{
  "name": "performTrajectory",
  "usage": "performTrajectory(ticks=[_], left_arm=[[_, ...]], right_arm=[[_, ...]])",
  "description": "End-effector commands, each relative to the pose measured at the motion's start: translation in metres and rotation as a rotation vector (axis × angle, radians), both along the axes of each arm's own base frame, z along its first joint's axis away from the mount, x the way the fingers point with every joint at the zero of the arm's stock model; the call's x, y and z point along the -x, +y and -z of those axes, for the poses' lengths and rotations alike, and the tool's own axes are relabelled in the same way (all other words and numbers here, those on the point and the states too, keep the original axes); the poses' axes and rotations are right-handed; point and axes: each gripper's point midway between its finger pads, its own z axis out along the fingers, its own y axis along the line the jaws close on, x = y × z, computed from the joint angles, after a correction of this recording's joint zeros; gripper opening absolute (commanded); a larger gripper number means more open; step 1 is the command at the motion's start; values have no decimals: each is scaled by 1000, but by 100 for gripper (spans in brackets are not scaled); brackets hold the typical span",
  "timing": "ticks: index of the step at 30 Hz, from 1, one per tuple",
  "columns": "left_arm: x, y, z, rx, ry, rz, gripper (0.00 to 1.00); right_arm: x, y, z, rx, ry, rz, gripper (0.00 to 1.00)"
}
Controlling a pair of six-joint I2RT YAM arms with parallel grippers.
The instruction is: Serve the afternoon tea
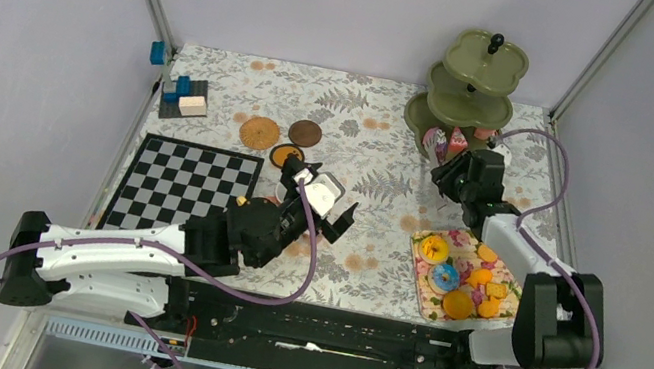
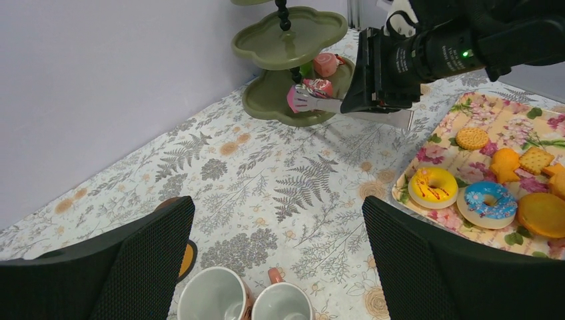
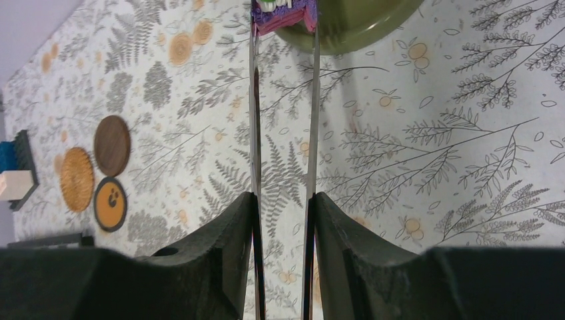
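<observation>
The olive-green three-tier stand stands at the back right, with cakes on its bottom tier. My right gripper is shut on metal tongs, whose tips pinch a pink cake at the edge of the bottom tier; the cake also shows in the left wrist view. My left gripper is open and empty above two pinkish mugs that stand side by side on the cloth. The yellow mug is hidden. Three round coasters lie left of centre.
A floral tray at the front right holds donuts and cookies. The chessboard lies at the left, with blue and white blocks behind it. Walls close off the back and both sides.
</observation>
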Motion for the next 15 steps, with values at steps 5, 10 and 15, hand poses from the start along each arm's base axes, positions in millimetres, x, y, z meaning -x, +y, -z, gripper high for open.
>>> performTrajectory(ticks=[5,10,15], left_arm=[[-2,6,-21,61,-39,-27,99],[-1,6,-22,64,-39,-24,99],[-1,6,-23,66,-40,-19,99]], right_arm=[[-39,-15,-9,63,-101,93,38],[-38,-28,-6,119,-79,140,40],[-38,-22,-4,123,-63,100,52]])
